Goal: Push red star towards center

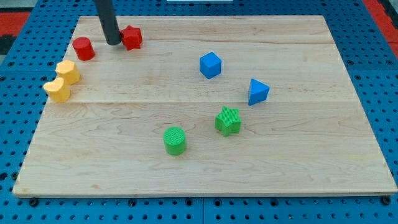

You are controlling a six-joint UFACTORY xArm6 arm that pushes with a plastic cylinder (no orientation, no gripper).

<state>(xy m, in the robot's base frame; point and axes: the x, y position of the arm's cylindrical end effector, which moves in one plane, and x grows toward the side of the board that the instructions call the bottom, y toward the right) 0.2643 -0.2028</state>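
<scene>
Red cylinder (83, 48) at 9 o'clock of my tip (113, 43). No jaws here, just a bare rod, tip touching red star (131, 37) from its 9 o'clock, top-left of board, likely set to shove toward center.

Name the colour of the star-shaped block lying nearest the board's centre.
Green: the green star, seen in the camera view, the only view given.

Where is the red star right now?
The red star sits near the board's top-left corner in the camera view, just right of my tip, with the red cylinder on the tip's other side.
</scene>
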